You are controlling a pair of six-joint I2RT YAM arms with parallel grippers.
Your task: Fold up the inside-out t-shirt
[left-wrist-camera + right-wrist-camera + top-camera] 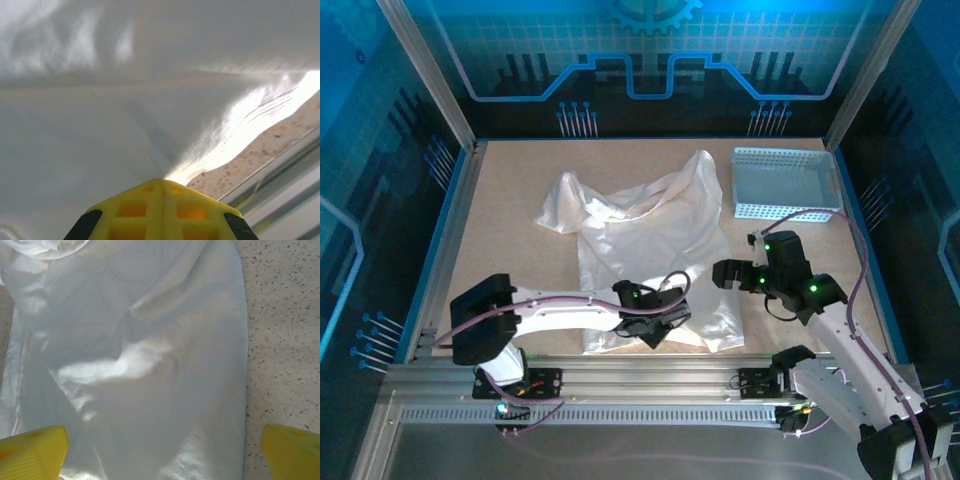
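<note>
Now my left jaws are clamped together on the near hem of the white t-shirt point(650, 240), low in the middle of the overhead frame. My right jaws stand wide apart above the shirt's right edge. The t-shirt lies rumpled across the tabletop point(510, 230), with the basket point(785, 180) at upper right.

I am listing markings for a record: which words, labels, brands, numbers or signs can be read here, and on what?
None can be read.
The white t-shirt shows plain cloth.
The basket bears no visible label.
The back wall carries a gear-and-line drawing without letters.
</note>
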